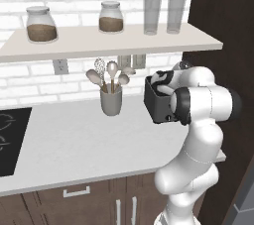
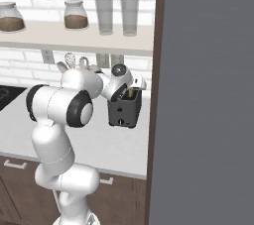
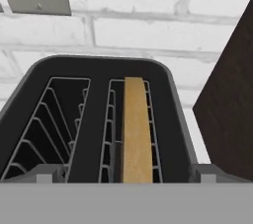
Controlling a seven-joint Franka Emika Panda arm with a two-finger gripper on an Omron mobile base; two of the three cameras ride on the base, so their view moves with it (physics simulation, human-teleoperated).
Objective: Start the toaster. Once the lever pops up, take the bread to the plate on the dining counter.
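Note:
The dark grey toaster point(image 3: 99, 119) fills the hand view from above, with two wire-lined slots. The bread point(image 3: 136, 129), a tan slice seen edge-on, stands in the right slot; the left slot is empty. My gripper point(image 3: 127, 172) hovers just over the toaster top, open wide, one fingertip at each side of the toaster's near end and nothing held. From the base, the toaster point(image 1: 158, 106) sits on the pale worktop point(image 1: 74, 144) by the wall, with my gripper point(image 2: 130, 89) right above the toaster point(image 2: 124, 112). The plate and dining counter are out of view.
A grey utensil cup point(image 1: 111, 101) stands left of the toaster. Above hangs a shelf point(image 1: 99, 40) with jars and glasses. A tall dark cabinet side point(image 1: 223, 21) closes in on the toaster's right. A black cooktop point(image 1: 10, 140) lies at far left.

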